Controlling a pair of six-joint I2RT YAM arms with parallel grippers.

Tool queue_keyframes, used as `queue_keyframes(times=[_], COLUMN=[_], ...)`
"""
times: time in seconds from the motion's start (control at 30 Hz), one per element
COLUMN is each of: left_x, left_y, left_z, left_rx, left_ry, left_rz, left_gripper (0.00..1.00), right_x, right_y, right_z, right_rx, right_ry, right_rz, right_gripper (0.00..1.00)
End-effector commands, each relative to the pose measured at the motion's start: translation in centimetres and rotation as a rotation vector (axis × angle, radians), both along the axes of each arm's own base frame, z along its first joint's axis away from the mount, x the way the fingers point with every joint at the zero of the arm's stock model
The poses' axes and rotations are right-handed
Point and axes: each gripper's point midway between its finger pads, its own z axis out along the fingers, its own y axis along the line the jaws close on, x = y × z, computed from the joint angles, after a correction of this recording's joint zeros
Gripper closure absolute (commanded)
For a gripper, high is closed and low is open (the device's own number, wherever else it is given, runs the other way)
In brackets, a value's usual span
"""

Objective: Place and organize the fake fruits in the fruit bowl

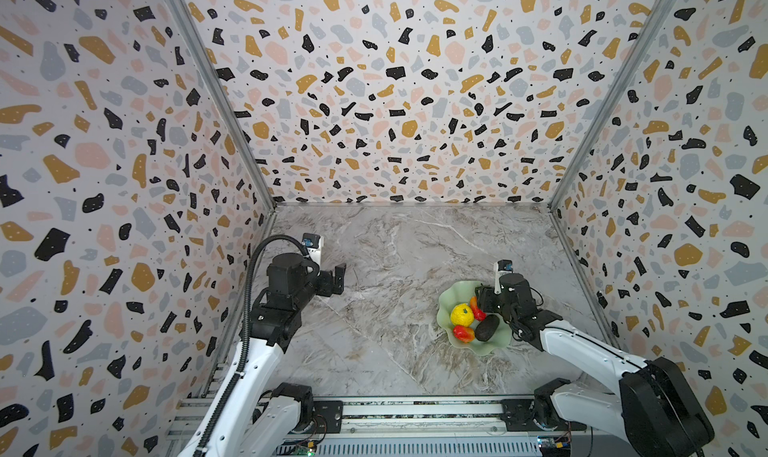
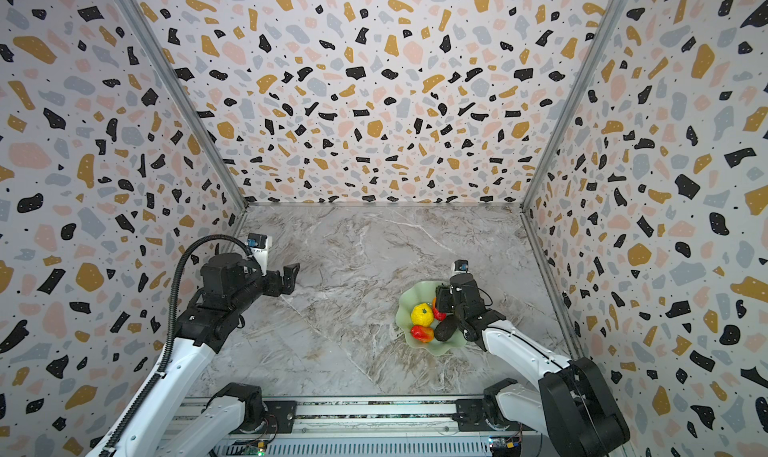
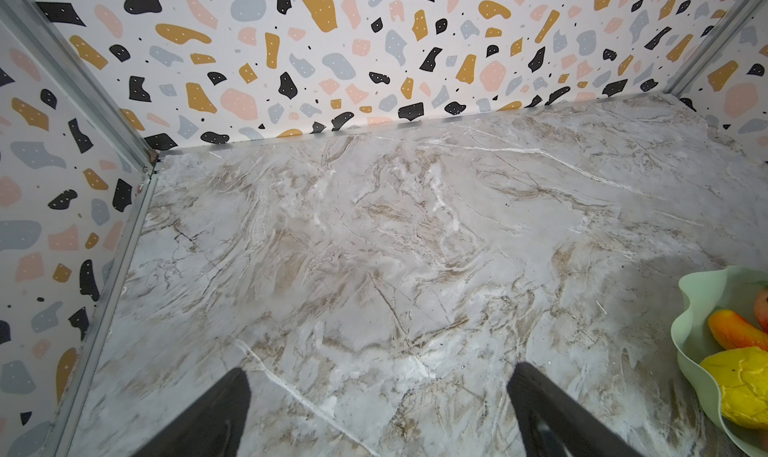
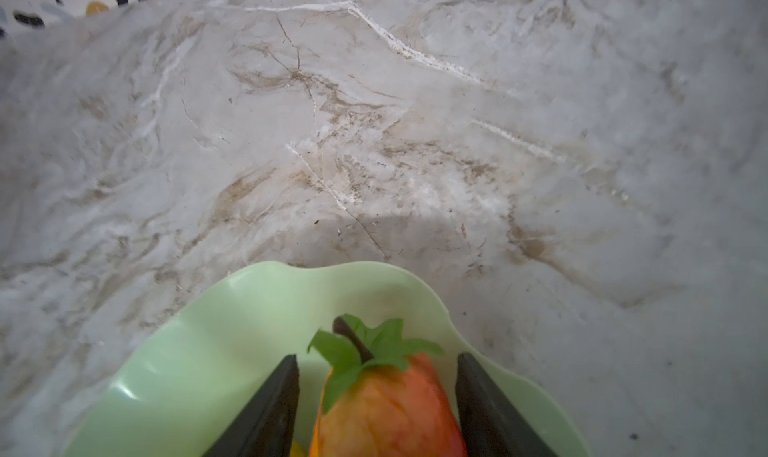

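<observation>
right claw [image 4: 377, 356] hangs low inside the fruit bowl [image 4: 208, 309] with its two black fingers [image 4: 270, 409] parted; a leafy red-orange fruit [image 4: 386, 413] lies between them on the bowl floor, green leaves and dark stem pointing out past the tips. a sliver of mint dish shows between one finger and the fruit, and the other finger sits right at its skin, so the claw is loosely around it, not clamped

in both top views the same claw [image 1: 482, 297] [image 2: 442, 299] is over the far part of the bowl [image 1: 457, 292] [image 2: 415, 292]. a red and orange piece [image 1: 477, 309] shows just at its edge; whether that is the leafy fruit i cannot tell. the yellow citrus [image 1: 462, 314] sits just beside the claw, toward the left arm. the dark oval fruit [image 1: 487, 328] lies close under the claw's wrist, and a red-yellow fruit [image 1: 463, 333] lies beyond the citrus by the near rim, touching the oval

left claw [image 3: 380, 369] [image 1: 336, 280] is well apart from the bowl, held above the bare marble tabletop [image 3: 374, 226], fingers spread wide with nothing between them
</observation>
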Motion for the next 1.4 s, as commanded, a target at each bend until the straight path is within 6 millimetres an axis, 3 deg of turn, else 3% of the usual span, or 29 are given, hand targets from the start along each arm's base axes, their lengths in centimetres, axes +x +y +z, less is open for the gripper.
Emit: queue_keyframes(times=[0.0,0.13,0.3,0.4,0.5,0.57,0.67,0.73,0.83,1.07,1.2,1.37], left_x=[0.2,0.4,0.9,1.5,1.9,1.8,1.1,0.4,-0.6,-1.2,-0.3,2.3], left_y=[-0.1,-0.1,-0.2,0.7,2.1,3.6,6.9,9.2,10.9,12.4,12.2,10.5], left_z=[0.4,0.2,0.3,2.1,5.0,5.9,4.9,2.5,-0.9,-6.1,-7.5,-9.6], left_rx=[-0.009,-0.006,0.007,-0.013,-0.11,-0.179,-0.211,-0.19,-0.164,-0.052,-0.002,0.059], left_ry=[-0.027,-0.022,-0.011,-0.038,-0.149,-0.25,-0.395,-0.46,-0.515,-0.478,-0.46,-0.411], left_rz=[-0.004,-0.002,-0.008,0.062,0.183,0.285,0.472,0.599,0.693,0.774,0.747,0.633], left_gripper=[0.0,0.0,0.0,0.01,0.0,0.0,0.0,0.0,0.0,0.0,0.01,0.01], right_x=[0.0,-0.1,0.4,1.3,2.8,3.6,4.5,4.9,4.9,4.3,5.6,5.4], right_y=[-0.1,-0.1,-0.9,-3.0,-6.8,-10.5,-15.0,-16.9,-18.2,-17.7,-15.4,-12.3], right_z=[1.7,4.3,10.1,13.9,15.9,15.8,13.8,12.0,9.4,7.8,8.2,9.0], right_rx=[-0.007,-0.027,-0.067,-0.089,-0.011,0.072,0.091,0.005,-0.091,-0.163,-0.201,-0.289], right_ry=[-0.043,-0.093,-0.216,-0.368,-0.485,-0.514,-0.52,-0.504,-0.474,-0.569,-0.58,-0.636], right_rz=[0.015,0.046,0.042,-0.004,-0.108,-0.236,-0.39,-0.453,-0.494,-0.513,-0.42,-0.312], right_gripper=[0.18,0.0,0.01,0.0,0.0,0.0,0.01,0.01,0.01,0.01,0.01,0.01])
